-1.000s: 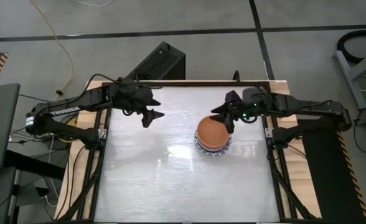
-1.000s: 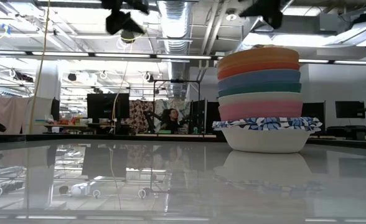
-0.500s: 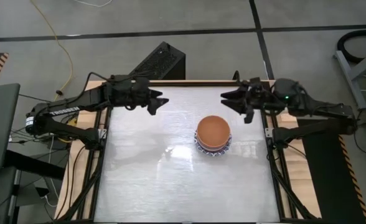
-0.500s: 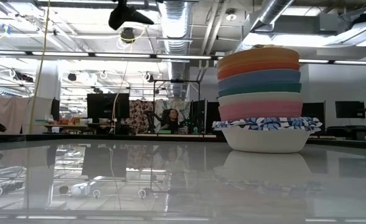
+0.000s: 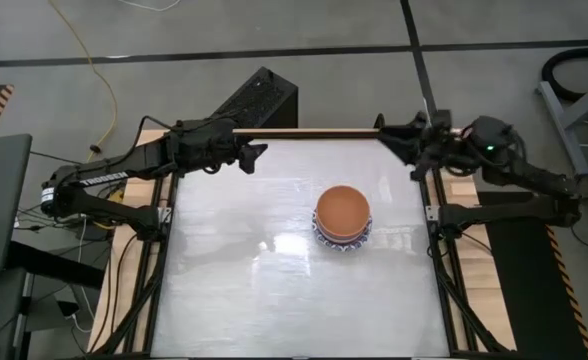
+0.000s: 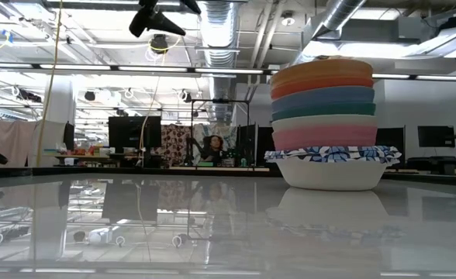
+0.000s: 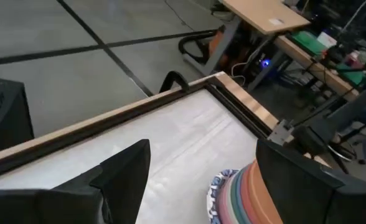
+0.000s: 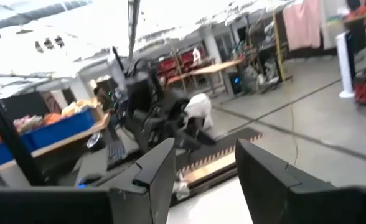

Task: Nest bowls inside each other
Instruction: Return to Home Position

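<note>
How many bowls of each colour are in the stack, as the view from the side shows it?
light orange bowl: 1
orange bowl: 1
blue bowl: 1
dark green bowl: 1
cream bowl: 1
pink bowl: 1
blue-and-white patterned bowl: 1
Total: 7 rims showing

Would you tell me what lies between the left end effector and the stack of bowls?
Between the left end effector and the stack of bowls, the high view shows only bare white tabletop.
</note>
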You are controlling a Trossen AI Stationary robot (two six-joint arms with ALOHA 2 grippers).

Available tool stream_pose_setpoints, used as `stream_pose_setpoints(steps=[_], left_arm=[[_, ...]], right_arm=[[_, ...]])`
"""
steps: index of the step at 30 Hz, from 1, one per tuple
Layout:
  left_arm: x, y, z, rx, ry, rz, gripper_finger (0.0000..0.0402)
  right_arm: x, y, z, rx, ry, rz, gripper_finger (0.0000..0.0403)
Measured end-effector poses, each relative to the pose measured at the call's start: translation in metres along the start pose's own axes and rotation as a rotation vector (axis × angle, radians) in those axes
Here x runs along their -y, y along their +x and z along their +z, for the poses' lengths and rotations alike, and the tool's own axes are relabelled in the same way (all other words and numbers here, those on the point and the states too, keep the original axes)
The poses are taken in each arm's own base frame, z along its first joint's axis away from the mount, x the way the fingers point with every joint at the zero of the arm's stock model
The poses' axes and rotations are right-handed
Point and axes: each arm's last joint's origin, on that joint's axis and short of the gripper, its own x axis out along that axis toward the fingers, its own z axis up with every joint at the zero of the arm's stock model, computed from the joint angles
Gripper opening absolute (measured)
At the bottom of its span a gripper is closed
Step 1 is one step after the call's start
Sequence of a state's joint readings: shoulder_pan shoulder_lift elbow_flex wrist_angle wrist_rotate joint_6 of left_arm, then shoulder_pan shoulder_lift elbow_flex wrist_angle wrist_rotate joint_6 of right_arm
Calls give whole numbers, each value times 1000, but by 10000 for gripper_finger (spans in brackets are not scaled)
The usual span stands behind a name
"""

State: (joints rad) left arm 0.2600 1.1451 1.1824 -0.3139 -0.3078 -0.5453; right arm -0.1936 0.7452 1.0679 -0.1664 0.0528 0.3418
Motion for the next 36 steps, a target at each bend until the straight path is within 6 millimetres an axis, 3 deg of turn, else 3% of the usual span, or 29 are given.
stream_pose_setpoints(steps=[6,12,19,27,31,36], left_arm=[[6,-9,11,80,144,-106,281],[3,-44,29,202,229,-139,281],[-15,-82,27,159,261,-48,281],[-45,-102,-11,228,145,-93,281],[-61,-103,-37,287,93,-130,281],[-73,-107,-60,325,66,-174,281]], right_arm=[[5,-22,12,79,-21,-38,187],[6,-53,19,106,-33,-34,187],[6,-93,13,76,-24,-97,187],[7,-122,7,88,-29,-127,187],[14,-129,-12,87,-33,-146,187],[24,-141,-41,219,-39,-85,187]])
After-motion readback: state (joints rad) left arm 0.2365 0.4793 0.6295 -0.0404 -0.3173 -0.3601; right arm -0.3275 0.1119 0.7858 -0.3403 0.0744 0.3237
